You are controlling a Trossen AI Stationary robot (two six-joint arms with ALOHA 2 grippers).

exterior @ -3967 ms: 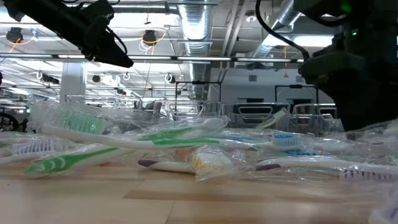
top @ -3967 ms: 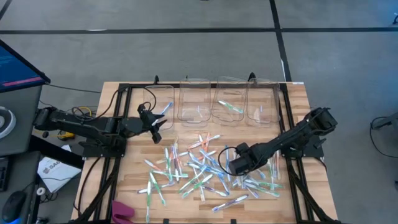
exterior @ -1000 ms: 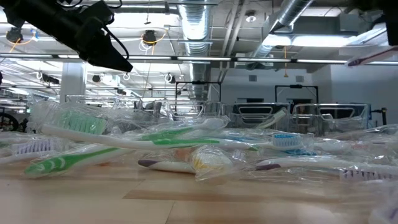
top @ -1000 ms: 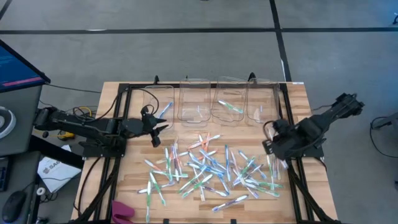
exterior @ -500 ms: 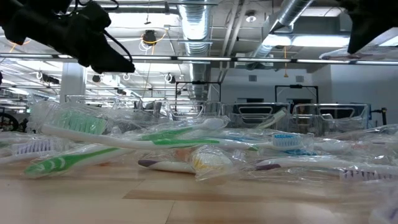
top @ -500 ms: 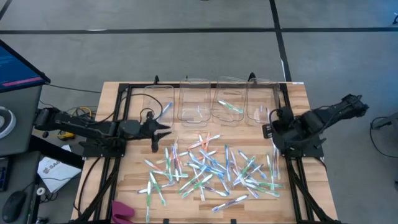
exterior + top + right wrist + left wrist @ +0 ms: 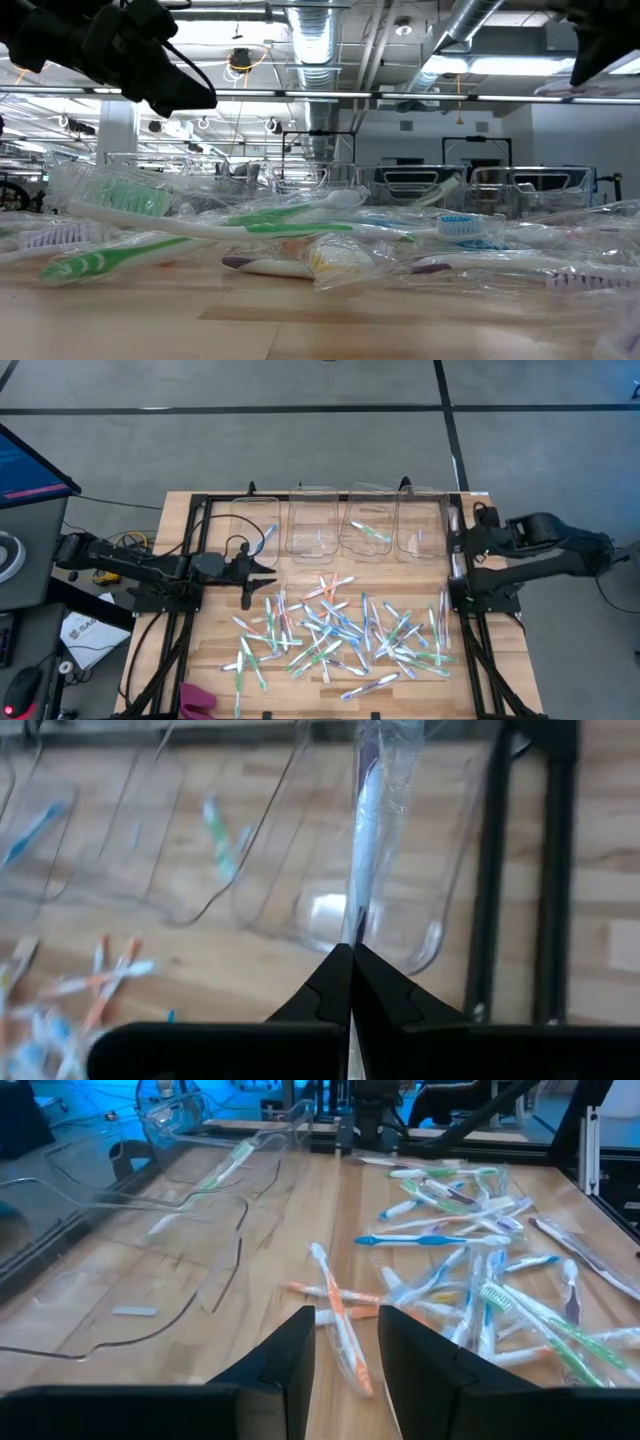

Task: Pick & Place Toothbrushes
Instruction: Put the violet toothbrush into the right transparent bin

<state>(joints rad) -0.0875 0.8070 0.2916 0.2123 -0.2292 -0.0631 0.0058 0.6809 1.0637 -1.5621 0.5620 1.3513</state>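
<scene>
Many wrapped toothbrushes lie in a loose pile on the wooden table, in front of a row of clear bins along the far edge. My right gripper is at the far right, beside the rightmost bin, shut on one wrapped toothbrush. My left gripper hovers open at the left of the pile, near the leftmost bin. Nothing is between its fingers. My right gripper pinches the wrapped toothbrush near its middle between its two shut fingertips. The toothbrush lies across the fingers, sticking out on both sides of them. It is lifted clear, beside the rightmost bin.
The leftmost bin holds a blue toothbrush, and the third bin holds a green one. A black frame borders the table on both sides. An orange-accented toothbrush lies on the table just ahead of my left gripper.
My right gripper has carried its toothbrush from the right side of the pile toward the table's far edge and a little right, turning as it went, to the rightmost bin. It first closed on the toothbrush.
</scene>
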